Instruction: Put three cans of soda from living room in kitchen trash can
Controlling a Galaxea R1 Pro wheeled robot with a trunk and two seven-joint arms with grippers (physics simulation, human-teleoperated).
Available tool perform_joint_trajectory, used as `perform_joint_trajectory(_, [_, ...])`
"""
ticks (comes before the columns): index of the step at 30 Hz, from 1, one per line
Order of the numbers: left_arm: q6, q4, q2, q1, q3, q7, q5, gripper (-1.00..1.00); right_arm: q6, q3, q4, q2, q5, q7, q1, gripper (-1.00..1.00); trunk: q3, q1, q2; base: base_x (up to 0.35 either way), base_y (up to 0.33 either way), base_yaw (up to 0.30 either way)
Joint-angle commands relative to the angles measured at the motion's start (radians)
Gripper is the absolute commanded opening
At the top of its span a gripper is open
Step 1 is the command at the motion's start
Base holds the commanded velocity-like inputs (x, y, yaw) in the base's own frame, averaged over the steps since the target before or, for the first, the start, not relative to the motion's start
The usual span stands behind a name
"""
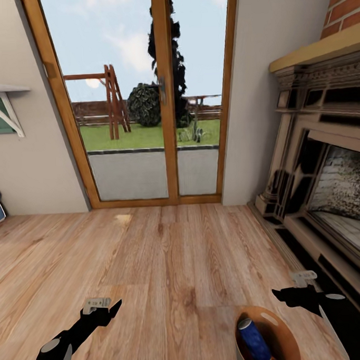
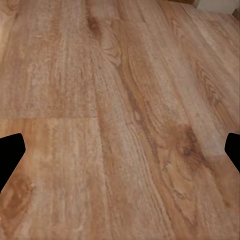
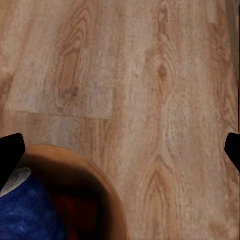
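The tash can (image 1: pixel 280 328) sits on the wood floor (image 1: pixel 168 265) near the fireplace (image 1: pixel 328 193), just beside the empty, spread right gripper (image 1: pixel 307 294), a blue soda can (image 1: pixel 255 340) inside; left gripper (image 1: pixel 102 308) likewise open, probably for travel

dark blue soda can (image 1: pixel 255 340) tilted inside brown-lined tash can (image 1: pixel 280 328) on floor
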Motion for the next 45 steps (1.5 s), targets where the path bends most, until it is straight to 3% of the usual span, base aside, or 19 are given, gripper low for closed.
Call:
perform_joint_trajectory(1, [0.000,0.000,0.000,0.000,0.000,0.000,0.000,1.00,-0.012,-0.005,-0.001,0.000,-0.002,0.000,0.005,1.00,0.003,-0.004,0.007,0.000,0.000,0.000])
perform_joint_trajectory(4, [0.000,0.000,0.000,0.000,0.000,0.000,-0.001,1.00,-0.080,-0.028,-0.005,0.002,-0.022,0.000,0.038,1.00,0.013,-0.015,0.028,0.000,0.000,0.000])
perform_joint_trajectory(14, [0.000,0.001,0.000,0.001,-0.001,0.000,-0.001,1.00,-0.131,-0.050,-0.006,0.010,-0.057,0.001,0.095,1.00,0.044,-0.054,0.098,0.000,0.000,0.000])
perform_joint_trajectory(17, [0.000,0.002,0.000,0.001,-0.008,0.000,-0.003,1.00,-0.222,-0.057,-0.006,0.033,-0.061,0.000,0.147,1.00,0.053,-0.065,0.119,0.000,0.000,0.000])
perform_joint_trajectory(22, [0.000,0.017,0.000,0.000,-0.048,0.026,-0.001,1.00,-0.262,-0.083,-0.006,0.061,-0.062,0.000,0.176,1.00,0.069,-0.084,0.154,0.000,0.000,0.000])
perform_joint_trajectory(25, [-0.013,0.057,0.001,0.000,-0.075,0.064,0.000,1.00,-0.334,-0.121,-0.006,0.079,-0.063,0.001,0.208,1.00,0.078,-0.096,0.175,0.000,0.000,0.000])
perform_joint_trajectory(34, [-0.024,0.081,0.001,0.001,-0.080,0.072,-0.001,1.00,-0.398,-0.142,-0.011,0.093,-0.064,0.001,0.251,1.00,0.107,-0.130,0.238,0.000,0.000,0.000])
perform_joint_trajectory(35, [-0.024,0.087,0.001,0.000,-0.081,0.072,-0.001,1.00,-0.420,-0.171,-0.024,0.094,-0.066,0.004,0.261,1.00,0.110,-0.134,0.245,0.000,0.000,0.000])
perform_joint_trajectory(38, [-0.025,0.088,0.002,0.000,-0.081,0.072,-0.001,1.00,-0.426,-0.175,-0.050,0.096,-0.068,0.011,0.291,1.00,0.119,-0.146,0.266,0.000,0.000,0.000])
perform_joint_trajectory(45, [-0.026,0.150,0.002,0.000,-0.081,0.088,-0.001,1.00,-0.465,-0.195,-0.108,0.136,-0.069,0.026,0.359,1.00,0.141,-0.173,0.315,0.000,0.000,0.000])
